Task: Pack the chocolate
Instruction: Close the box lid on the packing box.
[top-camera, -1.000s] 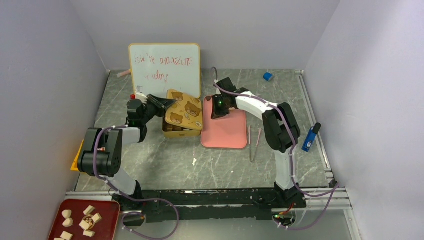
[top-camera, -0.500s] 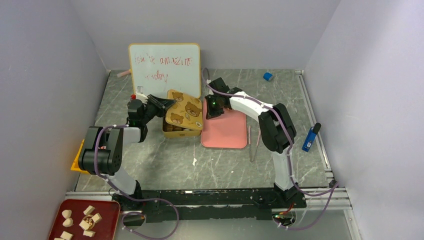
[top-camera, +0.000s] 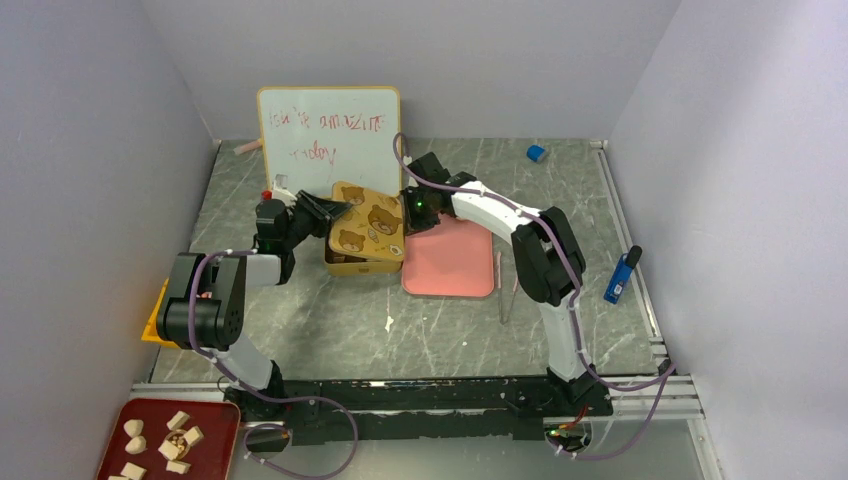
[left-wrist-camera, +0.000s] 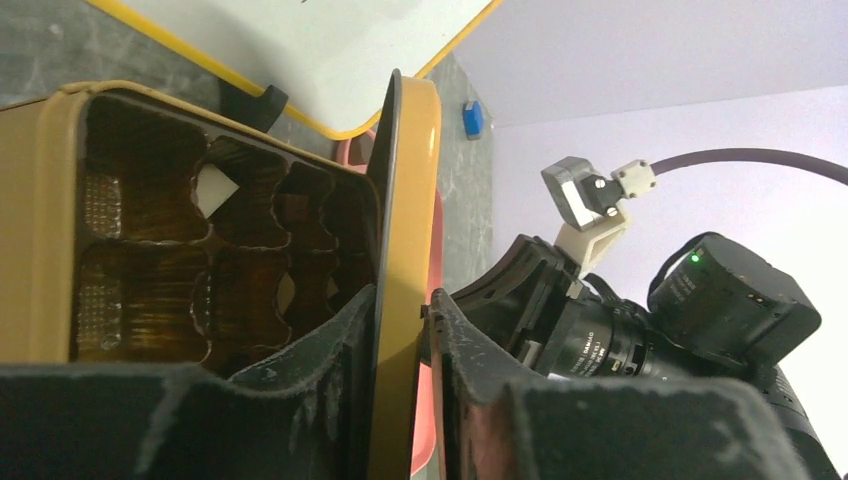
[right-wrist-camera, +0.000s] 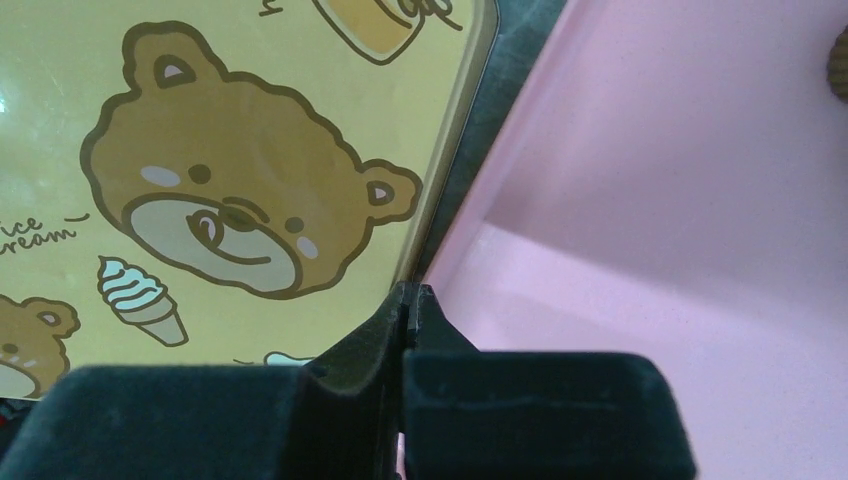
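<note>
Bench (top-camera: 450, 330): grey marbled, lilac walls (top-camera: 100, 150) | whiteboard (top-camera: 330, 135) behind tin (top-camera: 350, 263) | pink mat (top-camera: 455, 265) right of tin | left pincer (left-wrist-camera: 403, 300) clasps tin's lid (top-camera: 368, 225) | right pincer (right-wrist-camera: 410, 295) closed, empty, beside lid

Both arms extended forward; left tool (left-wrist-camera: 402, 300) narrowly parted; right tool (right-wrist-camera: 410, 298) closed tight, angled leftward

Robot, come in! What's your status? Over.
Left gripper clamped on bear lid, tilted over tin. Right gripper shut, empty, by lid's edge. Chocolate seen in some of tin's visible cups. Lid partly covers tin.
</note>
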